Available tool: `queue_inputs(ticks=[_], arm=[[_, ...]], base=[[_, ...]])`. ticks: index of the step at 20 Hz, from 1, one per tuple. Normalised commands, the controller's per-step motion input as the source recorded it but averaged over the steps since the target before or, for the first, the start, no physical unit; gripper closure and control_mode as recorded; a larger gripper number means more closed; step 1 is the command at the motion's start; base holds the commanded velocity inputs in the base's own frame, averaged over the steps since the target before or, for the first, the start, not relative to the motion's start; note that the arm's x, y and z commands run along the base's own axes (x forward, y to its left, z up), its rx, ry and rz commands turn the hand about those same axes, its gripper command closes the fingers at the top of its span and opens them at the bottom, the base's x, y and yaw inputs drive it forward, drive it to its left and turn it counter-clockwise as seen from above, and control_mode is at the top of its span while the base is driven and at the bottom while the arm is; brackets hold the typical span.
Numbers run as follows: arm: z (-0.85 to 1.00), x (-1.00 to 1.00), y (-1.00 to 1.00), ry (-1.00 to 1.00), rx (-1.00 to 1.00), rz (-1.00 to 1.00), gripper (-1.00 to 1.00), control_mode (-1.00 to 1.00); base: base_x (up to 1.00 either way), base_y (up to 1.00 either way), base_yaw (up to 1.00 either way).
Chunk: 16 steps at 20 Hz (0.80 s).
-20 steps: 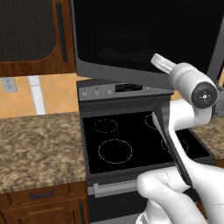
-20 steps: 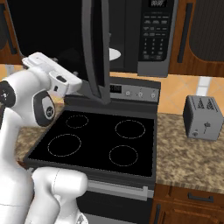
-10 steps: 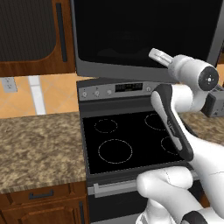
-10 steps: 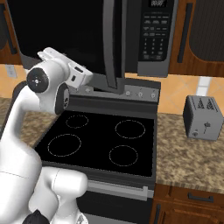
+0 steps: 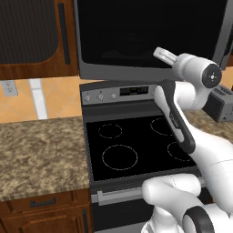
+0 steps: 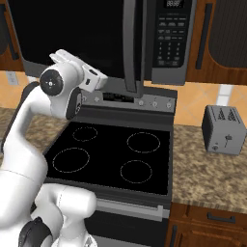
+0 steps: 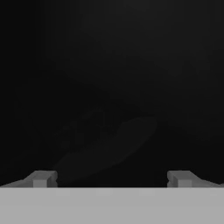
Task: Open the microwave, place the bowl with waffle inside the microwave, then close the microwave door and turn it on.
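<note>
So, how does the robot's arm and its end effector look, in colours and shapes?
The arm is glossy white, built of rounded tube-like segments, with dark grey bands along one link and round dark joint caps with a small light dot. The end effector has two small, blocky, light grey fingertips. No cables are visible.

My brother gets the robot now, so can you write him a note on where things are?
Tool: open, empty, facing the dark glass of the microwave door.
Door is still partly open; not latched.
Bowl and waffle: the bowl looks to be inside; cannot make out the waffle.
Left: make sure the door is shut, then press start on the keypad.
</note>
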Motion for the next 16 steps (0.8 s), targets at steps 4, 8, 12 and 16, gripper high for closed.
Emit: queue_inputs(ticks=[4,8,12,16], arm=[[0.0,0.36,-0.06,0.0,0.0,0.0,-1.0,-1.0],[0.0,0.34,-0.04,0.0,0.0,0.0,-1.0,-1.0],[0.0,0.49,-0.03,0.0,0.0,0.0,-1.0,-1.0],[0.0,0.45,-0.03,0.0,0.0,0.0,-1.0,-1.0]], base=[[0.0,0.0,0.0],[0.0,0.0,0.0],[0.0,0.0,0.0],[0.0,0.0,0.0]])
